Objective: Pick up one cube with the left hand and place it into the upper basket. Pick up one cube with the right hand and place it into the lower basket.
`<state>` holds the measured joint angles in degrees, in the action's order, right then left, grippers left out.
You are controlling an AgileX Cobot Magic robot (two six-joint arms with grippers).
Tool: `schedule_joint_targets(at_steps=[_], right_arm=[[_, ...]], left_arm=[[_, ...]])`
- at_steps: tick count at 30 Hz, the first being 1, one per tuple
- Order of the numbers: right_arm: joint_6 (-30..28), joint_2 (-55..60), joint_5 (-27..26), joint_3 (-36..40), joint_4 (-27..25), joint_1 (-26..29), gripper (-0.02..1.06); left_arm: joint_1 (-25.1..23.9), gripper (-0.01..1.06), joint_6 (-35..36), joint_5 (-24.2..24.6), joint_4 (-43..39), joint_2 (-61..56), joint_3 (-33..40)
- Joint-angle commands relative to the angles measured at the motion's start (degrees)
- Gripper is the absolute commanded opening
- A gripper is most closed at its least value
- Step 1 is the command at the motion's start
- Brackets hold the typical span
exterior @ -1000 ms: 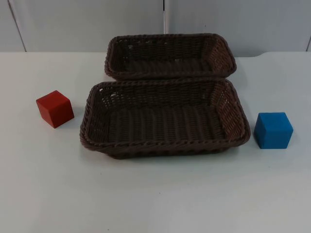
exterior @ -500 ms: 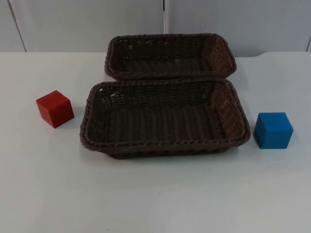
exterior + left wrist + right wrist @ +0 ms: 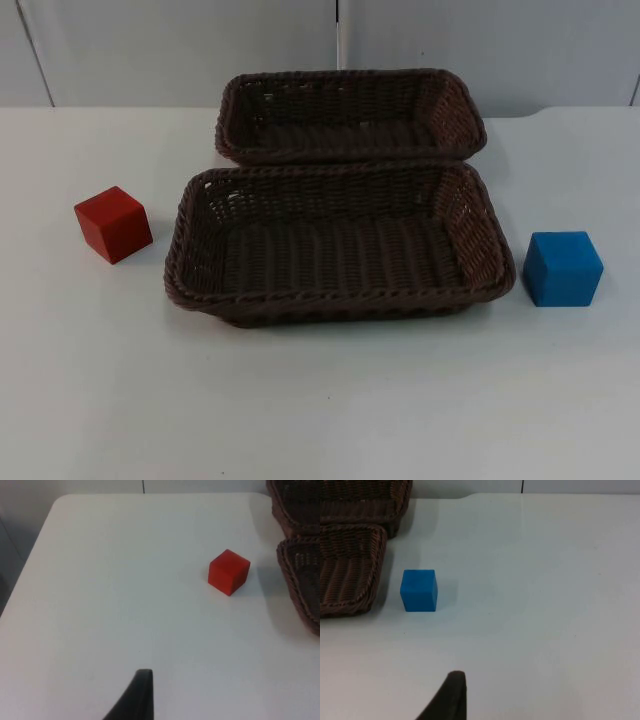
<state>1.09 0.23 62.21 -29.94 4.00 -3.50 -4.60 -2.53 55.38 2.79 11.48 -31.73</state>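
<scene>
Nothing is picked yet; by my reading the left arm has just begun to move and the right arm waits at the opening step, ahead of the first reach.

Left pincer (image 3: 142, 680): one black fingertip is visible, so whether it stands apart or together I cannot tell. The red cube (image 3: 228, 572) sits on the white tabletop (image 3: 125, 580) ahead of this pincer and off to one side, well apart from it, just beside the rims of the two baskets.

Right pincer (image 3: 454, 682): same case, one fingertip, state not readable. The blue cube (image 3: 419, 590) lies ahead of it, well apart, just beside the lower basket (image 3: 347, 570).

Both baskets hold nothing. The upper basket (image 3: 350, 150) and the lower one touch along their long sides.

Next move, as I judge it: each pincer must travel forward and down over its own cube, straddle two opposite faces, then lift over a woven rim. The red cube stands turned at an angle, so the left wrist may need rotating.

The top view gives the full layout, cubes flanking the lower basket; the wrist views give the approach line from each fingertip to its cube.
</scene>
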Motion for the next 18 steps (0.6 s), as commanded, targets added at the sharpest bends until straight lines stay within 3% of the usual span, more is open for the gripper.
schedule_joint_targets(at_steps=[1,18], right_arm=[[-0.49,-0.23,-0.47,0.4,0.34,0.25,1.05],[-0.49,-0.23,-0.47,0.4,0.34,0.25,1.05]], left_arm=[[-0.02,1.05,-0.07,-1.65,0.98,1.61,-0.78],[-0.02,1.05,-3.57,-9.05,9.15,12.38,-1.23]])
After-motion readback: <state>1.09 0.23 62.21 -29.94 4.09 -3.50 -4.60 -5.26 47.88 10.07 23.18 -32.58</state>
